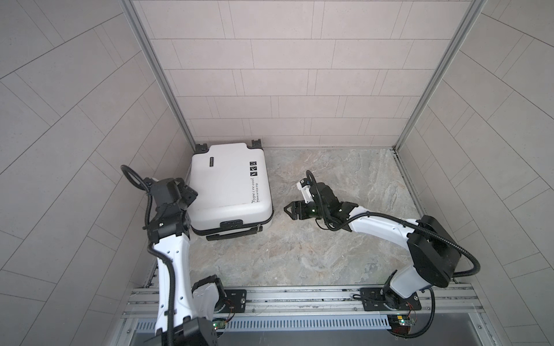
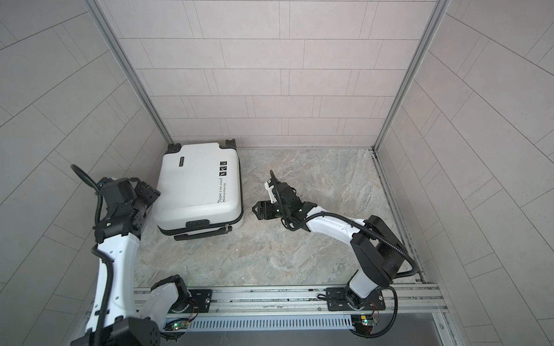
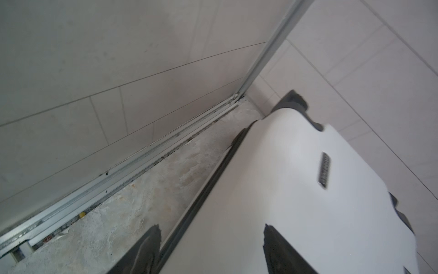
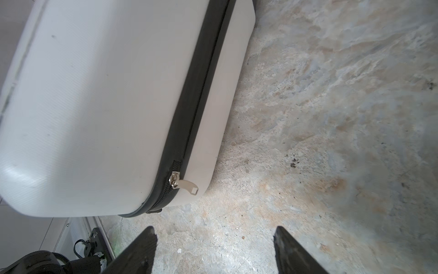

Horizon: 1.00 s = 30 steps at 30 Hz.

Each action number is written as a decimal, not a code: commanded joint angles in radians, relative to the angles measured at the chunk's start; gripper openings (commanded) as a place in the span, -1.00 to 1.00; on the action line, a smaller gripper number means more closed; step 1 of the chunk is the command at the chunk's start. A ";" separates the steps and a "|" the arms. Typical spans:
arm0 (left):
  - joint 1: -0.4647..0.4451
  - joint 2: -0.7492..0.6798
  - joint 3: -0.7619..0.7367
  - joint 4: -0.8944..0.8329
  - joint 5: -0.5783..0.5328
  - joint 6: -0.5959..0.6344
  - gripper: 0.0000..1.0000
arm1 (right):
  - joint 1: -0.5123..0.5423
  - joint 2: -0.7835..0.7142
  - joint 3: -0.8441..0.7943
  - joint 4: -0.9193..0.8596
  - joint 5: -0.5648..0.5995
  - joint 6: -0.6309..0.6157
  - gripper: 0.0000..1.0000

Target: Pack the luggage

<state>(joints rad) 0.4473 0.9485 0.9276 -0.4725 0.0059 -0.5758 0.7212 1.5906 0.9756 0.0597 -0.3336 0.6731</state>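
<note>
Closed white luggage (image 1: 229,185) lay flat in the far left corner of the stone surface (image 1: 329,239), its long axis running far to near. The left gripper (image 3: 212,237), jaws spread, straddled its left rim and gripped nothing. The right gripper (image 4: 214,237), wide apart and empty, faced the zipper pull (image 4: 186,186) close by.

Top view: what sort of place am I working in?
Probably a staged robot test cell: tile-look wall panels in aluminium posts, a stone-look floor where the luggage lies, and a mounting rail along the front.
</note>
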 commanded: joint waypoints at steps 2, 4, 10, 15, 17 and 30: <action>0.082 0.047 -0.022 0.154 0.043 -0.091 0.48 | -0.014 0.048 0.041 -0.045 -0.002 -0.003 0.57; 0.106 0.106 -0.031 0.173 0.052 -0.107 0.48 | -0.020 0.068 0.055 -0.041 -0.005 0.004 0.57; 0.107 0.315 -0.016 0.237 0.196 -0.057 0.44 | -0.038 0.141 0.113 -0.032 -0.033 0.026 0.56; 0.083 0.472 0.037 0.172 0.389 -0.018 0.36 | -0.055 0.223 0.190 -0.053 -0.056 0.041 0.56; 0.048 0.501 0.034 0.171 0.417 -0.008 0.35 | -0.061 0.254 0.219 -0.066 -0.065 0.045 0.55; -0.297 0.545 -0.008 0.290 0.389 -0.095 0.32 | -0.182 0.189 0.165 -0.105 -0.068 0.023 0.53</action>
<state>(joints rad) 0.2703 1.4700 0.9268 -0.1917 0.2535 -0.6525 0.5205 1.8370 1.1568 -0.0456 -0.3557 0.7132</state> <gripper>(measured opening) 0.661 0.764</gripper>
